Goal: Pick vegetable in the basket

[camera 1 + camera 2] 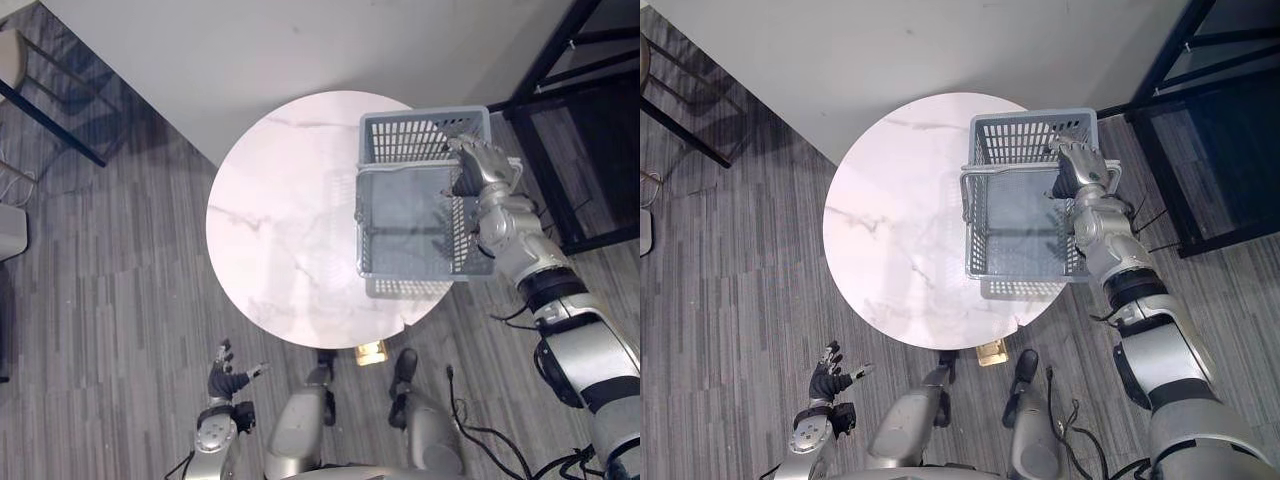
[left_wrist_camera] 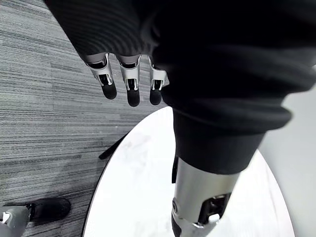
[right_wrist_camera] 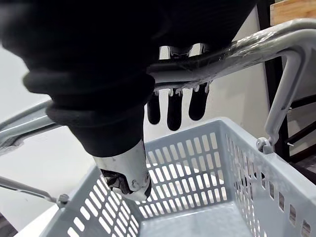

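Basket [image 1: 410,215] of slotted grey plastic hangs over the right edge of the round, marble-patterned counter [image 1: 280,220], right hand [image 1: 483,165] curled round its bar handle [image 3: 237,49]. Left hand [image 1: 228,382] hangs low over striped grey floor [image 1: 100,300], fingers spread.

I see bright, even room light — pale table [image 1: 280,220] gleams softly, faint shadow by basket [image 1: 420,135].

Basket [image 1: 415,135] on table [image 1: 280,230], handle [image 3: 256,42] across its mouth, open tabletop left

round white marble table [image 1: 280,220], grey plank floor [image 1: 100,300], black metal rack [image 1: 590,140], dark-legged chair [image 1: 14,58]
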Motion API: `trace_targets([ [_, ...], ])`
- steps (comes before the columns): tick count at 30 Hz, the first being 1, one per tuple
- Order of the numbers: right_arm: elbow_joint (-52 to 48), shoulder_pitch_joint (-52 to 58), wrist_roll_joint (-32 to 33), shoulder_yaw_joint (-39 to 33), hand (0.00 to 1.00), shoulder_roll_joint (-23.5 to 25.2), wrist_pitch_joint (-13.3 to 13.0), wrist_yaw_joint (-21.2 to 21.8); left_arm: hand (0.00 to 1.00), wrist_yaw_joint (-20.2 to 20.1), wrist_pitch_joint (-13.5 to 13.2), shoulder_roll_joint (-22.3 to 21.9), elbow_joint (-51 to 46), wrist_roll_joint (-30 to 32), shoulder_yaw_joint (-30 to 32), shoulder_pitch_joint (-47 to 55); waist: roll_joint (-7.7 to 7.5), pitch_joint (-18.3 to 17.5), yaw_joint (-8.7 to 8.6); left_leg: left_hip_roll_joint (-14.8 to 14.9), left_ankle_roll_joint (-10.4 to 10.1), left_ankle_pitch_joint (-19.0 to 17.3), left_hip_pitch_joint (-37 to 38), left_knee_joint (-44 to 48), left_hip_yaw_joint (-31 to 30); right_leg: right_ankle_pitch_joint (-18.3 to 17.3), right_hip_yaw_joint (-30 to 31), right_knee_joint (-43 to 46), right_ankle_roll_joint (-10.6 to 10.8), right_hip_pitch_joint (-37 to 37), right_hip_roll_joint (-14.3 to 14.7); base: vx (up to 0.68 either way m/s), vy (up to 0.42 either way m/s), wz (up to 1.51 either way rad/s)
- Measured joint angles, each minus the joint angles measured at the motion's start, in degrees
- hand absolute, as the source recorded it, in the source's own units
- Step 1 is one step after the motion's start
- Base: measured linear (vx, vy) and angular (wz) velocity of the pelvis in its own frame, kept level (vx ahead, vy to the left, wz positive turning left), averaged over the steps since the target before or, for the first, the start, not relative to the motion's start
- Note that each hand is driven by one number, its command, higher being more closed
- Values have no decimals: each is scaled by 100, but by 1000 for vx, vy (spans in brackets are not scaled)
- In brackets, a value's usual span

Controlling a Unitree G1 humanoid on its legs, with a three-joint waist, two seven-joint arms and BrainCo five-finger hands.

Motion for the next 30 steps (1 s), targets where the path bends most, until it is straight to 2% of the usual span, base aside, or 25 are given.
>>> trace_targets([
  [8,-1124,1013,420,-735,100,-5,50,10,0,-2,65,-41,8,10,-1,-29,-32,14,-19,13,0,0,175,-119,112,-29,192,34,-4,43,28,17,2,-6],
  [13,-2238,2338,1187,-1727,100,361,66,19,0,-43,233,-48,-67,74,19,-18,-108,13,-231,12,-35,-31,569,-140,166,-23,341,-67,14,428,49,36,11,-7],
  [15,-2758,2961,1658,-2159,100,670,64,22,0,-69,300,-43,-137,140,76,50,-265,-21,-409,23,-59,-50,717,-141,185,-10,369,-152,38,606,68,6,14,-8],
  [17,-3241,3647,2180,-2551,100,855,59,72,0,-182,397,-42,-192,216,131,59,-454,-124,-432,44,-79,-88,843,-141,324,12,530,-184,70,666,97,-10,14,-27],
  [18,-3350,3826,2325,-2673,100,910,56,119,0,-191,430,-43,-213,238,168,60,-499,-148,-445,46,-79,-95,882,-141,345,16,561,-190,77,695,100,-20,15,-28],
  [21,-3674,4523,2980,-3059,100,1172,44,253,0,-292,494,-29,-388,277,432,168,-704,-386,-583,46,-75,-124,974,-142,473,42,710,-245,119,736,110,-18,18,-21],
  [23,-3934,5008,3497,-3272,100,1323,39,310,0,-293,520,-16,-501,302,553,241,-803,-472,-709,37,-52,-156,1099,-142,624,78,881,-295,178,794,119,-33,37,-46],
  [24,-4139,5256,3707,-3408,100,1497,37,390,0,-294,535,-16,-627,303,604,329,-849,-519,-722,49,-53,-212,1179,-146,810,113,1084,-381,252,802,152,-43,45,-68],
  [28,-4691,5891,4265,-3394,100,2006,-11,672,0,-292,573,-23,-879,403,688,546,-947,-615,-775,60,-61,-336,1415,-143,1530,437,1807,-596,279,772,215,-34,44,-93],
  [30,-4694,5989,4361,-3306,100,2153,-38,749,0,-293,594,-21,-974,434,694,548,-1000,-624,-782,47,-33,-377,1460,-115,1730,479,1901,-554,339,709,216,-59,28,-63],
])
